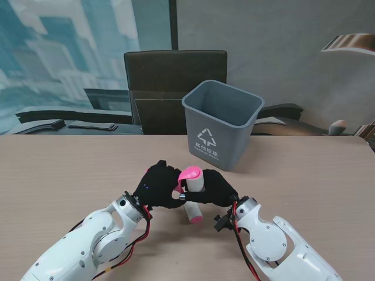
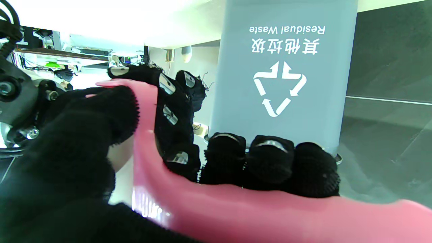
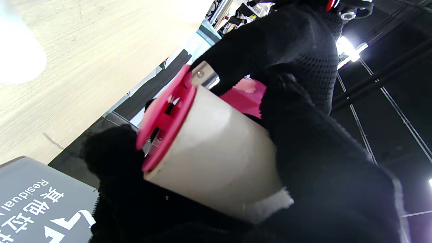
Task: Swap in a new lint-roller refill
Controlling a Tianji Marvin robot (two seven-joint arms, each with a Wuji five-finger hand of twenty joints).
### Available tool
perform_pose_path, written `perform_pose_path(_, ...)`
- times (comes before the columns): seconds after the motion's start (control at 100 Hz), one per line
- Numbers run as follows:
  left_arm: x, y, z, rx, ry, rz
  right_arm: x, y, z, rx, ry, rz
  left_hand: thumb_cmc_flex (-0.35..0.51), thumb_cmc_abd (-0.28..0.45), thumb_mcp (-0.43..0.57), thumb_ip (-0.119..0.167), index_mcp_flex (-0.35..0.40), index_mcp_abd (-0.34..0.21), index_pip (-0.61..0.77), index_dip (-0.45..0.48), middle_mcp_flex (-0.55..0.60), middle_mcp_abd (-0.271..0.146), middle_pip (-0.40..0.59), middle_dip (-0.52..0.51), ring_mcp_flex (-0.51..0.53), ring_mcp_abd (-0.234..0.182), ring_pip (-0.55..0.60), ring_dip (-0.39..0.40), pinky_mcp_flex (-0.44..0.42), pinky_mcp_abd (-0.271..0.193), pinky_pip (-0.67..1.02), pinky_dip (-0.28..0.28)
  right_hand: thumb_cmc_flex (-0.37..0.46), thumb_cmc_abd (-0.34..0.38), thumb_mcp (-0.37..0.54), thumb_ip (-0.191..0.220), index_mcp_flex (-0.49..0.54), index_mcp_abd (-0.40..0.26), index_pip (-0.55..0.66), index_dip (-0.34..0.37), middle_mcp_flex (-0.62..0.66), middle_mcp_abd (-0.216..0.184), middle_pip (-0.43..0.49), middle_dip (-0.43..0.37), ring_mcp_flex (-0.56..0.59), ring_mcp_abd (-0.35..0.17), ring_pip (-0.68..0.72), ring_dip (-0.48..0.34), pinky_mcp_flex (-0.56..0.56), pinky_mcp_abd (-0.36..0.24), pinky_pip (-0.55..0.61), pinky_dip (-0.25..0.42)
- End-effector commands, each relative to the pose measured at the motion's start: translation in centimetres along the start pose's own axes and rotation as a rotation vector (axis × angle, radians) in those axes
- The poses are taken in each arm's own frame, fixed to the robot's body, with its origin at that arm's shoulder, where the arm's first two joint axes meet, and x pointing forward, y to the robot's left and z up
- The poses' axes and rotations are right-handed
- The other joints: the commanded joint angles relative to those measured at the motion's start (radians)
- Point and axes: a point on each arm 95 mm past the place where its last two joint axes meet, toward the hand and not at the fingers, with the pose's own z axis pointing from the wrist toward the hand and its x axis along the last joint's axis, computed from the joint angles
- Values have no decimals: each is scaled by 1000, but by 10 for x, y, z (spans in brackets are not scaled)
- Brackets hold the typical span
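Currently, the left hand grasps the pink roller handle; the right hand is wrapped around the white refill, apparently off the table, near the grey bin.

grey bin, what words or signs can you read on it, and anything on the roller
"Residual Waste": on the grey bin, in white.
"其他垃圾": same face, beside the English.
Triangle of three arrows: white sign on that face.
Stand view: the same print, too small to read.
Pink lint roller: no text visible.
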Motion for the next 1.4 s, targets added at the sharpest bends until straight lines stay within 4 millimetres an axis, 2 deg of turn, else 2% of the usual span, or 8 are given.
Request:
perform_pose_path(0.0, -4, 10, -4, -55, 0, 15, 17, -5, 5, 18, 61, 17, 246, -36, 321, 108, 1, -91, 27, 114, 28, 33, 26, 38, 9, 101, 28, 23, -19, -20, 42, 35, 30, 286, 134, -9, 142, -226, 22, 37, 250, -241, 498, 160, 33, -416, 119, 46, 35, -34, 150, 77)
perform_pose_path(0.22, -7, 13, -4, -73, 35, 26, 18, -7, 4, 40, 60, 61, 245, -39, 322, 102, 1, -98, 26, 116, 28, 30, 21, 44, 7, 100, 25, 25, -23, -23, 38, 42, 29, 313, 131, 12, 160, -181, 4, 87, 304, -250, 612, 270, 137, -406, 269, 93, 132, 5, 246, 146)
perform_pose_path(0.35, -9, 15, -5, -82, 55, 34, 19, -8, 4, 48, 60, 90, 246, -42, 324, 100, 2, -101, 26, 116, 27, 27, 19, 48, 6, 99, 23, 26, -25, -26, 35, 45, 34, 323, 129, 22, 162, -158, -2, 107, 326, -246, 654, 318, 216, -433, 377, 113, 216, 25, 308, 178)
perform_pose_path(0.7, -13, 21, -4, -109, 87, 42, 21, -11, 4, 58, 52, 167, 245, -45, 327, 93, 2, -108, 26, 118, 27, 22, 12, 57, 4, 96, 19, 29, -28, -30, 31, 51, 39, 329, 148, 33, 172, -107, -11, 133, 347, -234, 687, 352, 273, -484, 549, 141, 392, 55, 389, 198)
perform_pose_path(0.86, -14, 21, -5, -114, 90, 45, 20, -10, 2, 86, 52, 182, 238, -34, 322, 86, -4, -112, 23, 119, 24, 14, 8, 62, 1, 87, 13, 28, -29, -38, 28, 52, 34, 322, 150, 31, 172, -109, -17, 132, 346, -229, 662, 337, 272, -481, 529, 130, 381, 52, 368, 185)
perform_pose_path(0.92, -15, 19, -6, -106, 80, 46, 19, -8, 1, 100, 55, 164, 229, -22, 310, 75, -14, -115, 17, 117, 20, 6, -3, 64, 1, 75, 6, 27, -25, -47, 27, 50, 33, 316, 146, 27, 171, -120, -21, 127, 342, -225, 620, 317, 273, -472, 473, 102, 356, 46, 339, 173)
perform_pose_path(1.18, -12, 10, -10, -53, 38, 13, 10, 4, 0, 161, 50, 30, 169, 109, 181, -60, -48, -117, -5, 55, 23, -34, -5, 21, 46, 6, 13, 4, 18, -73, 63, 3, 53, 313, 106, 11, 140, -166, -33, 99, 265, -191, 511, 251, 229, -444, 292, 23, 275, 44, 255, 149)
perform_pose_path(1.39, -13, 3, -14, -34, 8, 18, 6, 13, -4, 222, 56, -59, 171, 108, 177, -79, -44, -119, -5, 46, 29, -39, -1, 12, 56, -1, 17, 0, 29, -73, 72, -5, 61, 316, 84, 8, 127, -187, -34, 89, 236, -189, 483, 227, 196, -445, 242, 17, 254, 45, 217, 139)
